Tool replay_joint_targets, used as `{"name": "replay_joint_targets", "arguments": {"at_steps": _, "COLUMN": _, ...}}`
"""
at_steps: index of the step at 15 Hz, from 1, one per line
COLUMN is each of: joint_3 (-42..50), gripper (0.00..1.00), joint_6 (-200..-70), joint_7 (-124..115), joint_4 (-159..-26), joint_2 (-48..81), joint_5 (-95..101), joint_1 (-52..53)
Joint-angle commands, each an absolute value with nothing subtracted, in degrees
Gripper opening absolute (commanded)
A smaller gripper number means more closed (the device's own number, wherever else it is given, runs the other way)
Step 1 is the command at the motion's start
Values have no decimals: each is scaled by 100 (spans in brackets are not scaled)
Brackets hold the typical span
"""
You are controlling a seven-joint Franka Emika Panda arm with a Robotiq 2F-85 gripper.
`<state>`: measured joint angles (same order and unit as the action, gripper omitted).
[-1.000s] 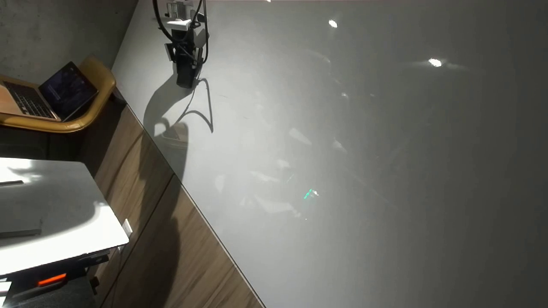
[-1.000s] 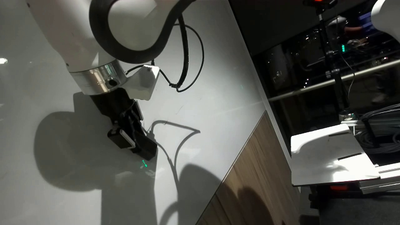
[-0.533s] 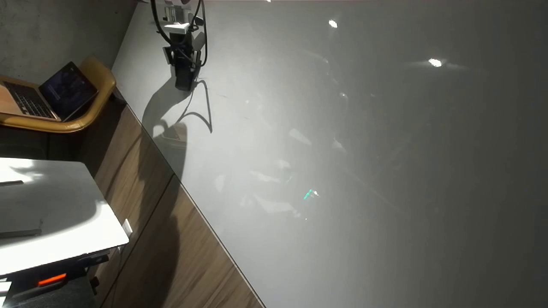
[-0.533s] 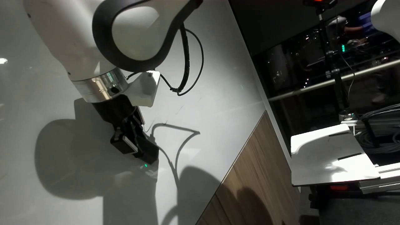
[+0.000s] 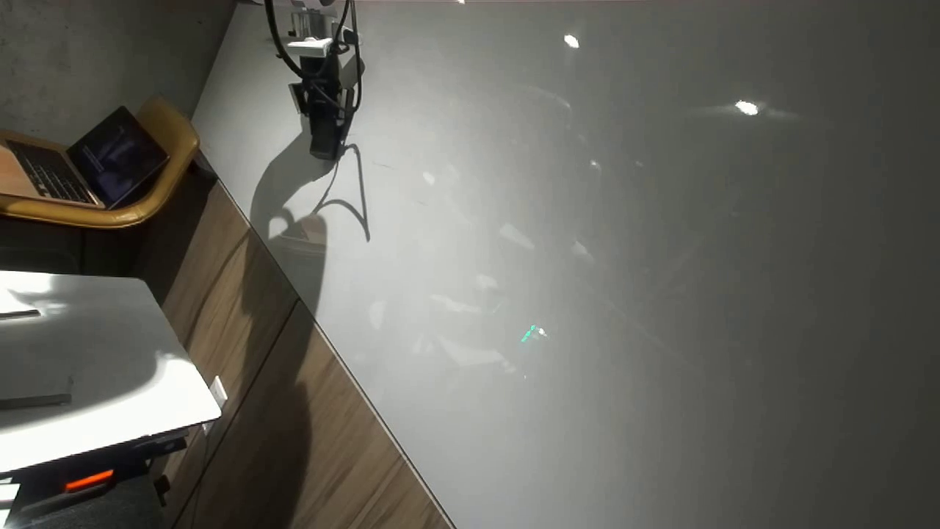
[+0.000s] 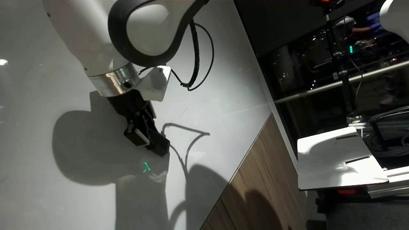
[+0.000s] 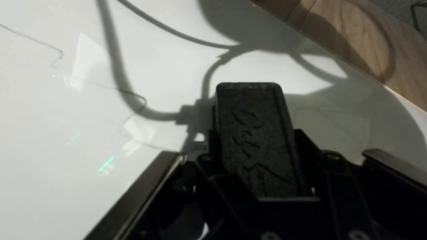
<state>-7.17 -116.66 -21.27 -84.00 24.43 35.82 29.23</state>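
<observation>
A dark, block-shaped eraser-like piece (image 7: 257, 126) with lettering pressed into its face sits between the fingers of my gripper (image 7: 256, 143), which is shut on it. The same block (image 6: 160, 145) sticks out past the gripper (image 6: 145, 129) in an exterior view, and its dark end (image 5: 324, 139) also shows in an exterior view. Its far end points toward a glossy white surface (image 7: 40, 110); whether it touches I cannot tell. Thin dark marker-like strokes (image 7: 135, 94) lie on that surface beside the block. Another faint wavy stroke (image 7: 33, 39) is farther left in the wrist view.
Wood panelling (image 5: 367, 448) borders the white surface. A small white tabletop (image 5: 147, 367) stands near it, as does a yellow chair (image 5: 139, 209) bearing a laptop (image 5: 117, 158). A camera stand (image 6: 342, 73) and coiled cables (image 6: 389, 137) are beyond. A loose cable (image 6: 211, 60) loops beside the arm.
The arm, with the block still gripped, dips a little and then shifts up and right in an exterior view. Its shadow has slid along the white surface with it.
</observation>
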Motion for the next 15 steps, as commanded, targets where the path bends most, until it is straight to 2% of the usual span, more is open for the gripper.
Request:
{"name": "replay_joint_targets", "arguments": {"at_steps": 1, "joint_3": -539, "gripper": 30, "joint_6": -11930, "joint_7": -2180, "joint_4": -8751, "joint_2": 2003, "joint_5": 3849, "joint_1": 2580}}
{"name": "replay_joint_targets", "arguments": {"at_steps": 15, "joint_3": -433, "gripper": 30, "joint_6": -12315, "joint_7": -2388, "joint_4": -10028, "joint_2": 1000, "joint_5": 3833, "joint_1": 1332}}
